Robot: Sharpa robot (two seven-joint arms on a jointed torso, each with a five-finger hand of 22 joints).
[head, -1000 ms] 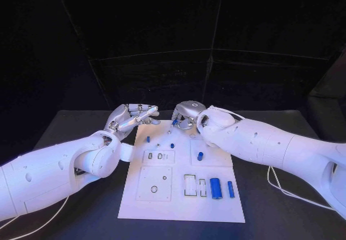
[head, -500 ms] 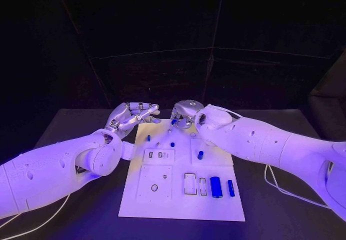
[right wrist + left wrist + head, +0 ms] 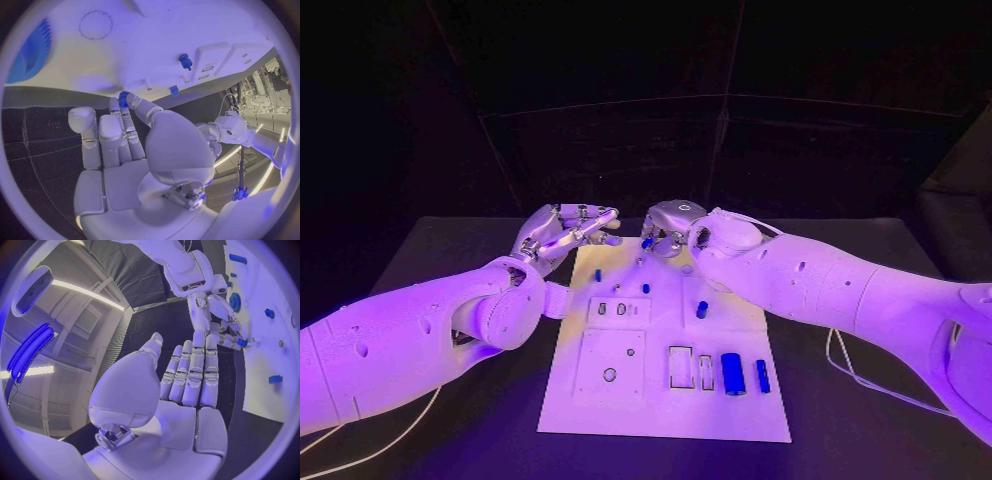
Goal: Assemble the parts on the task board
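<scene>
The white task board (image 3: 661, 410) lies lengthwise in the middle of the black table (image 3: 430, 250), one short edge near the robot and the other far. In the head view six blue parts can be counted on it: a thick cylinder (image 3: 733, 374) and a thinner rod (image 3: 762, 375) side by side near the right edge, a short piece (image 3: 701, 309) farther up, two small pegs (image 3: 597, 275) (image 3: 645, 289) standing toward the far left, and a small toothed piece (image 3: 648, 243) at the far edge. The right hand (image 3: 671, 229) hangs over that far edge and pinches the toothed piece between its fingertips (image 3: 128, 102), just above the board. The left hand (image 3: 568, 231) is raised beside the far left corner, fingers straight and close together, holding nothing. The two hands are near each other but apart. Both white arms lean in over the board's long edges at its far half; the near half, with its empty recesses, lies uncovered, and bare table runs along both sides.
</scene>
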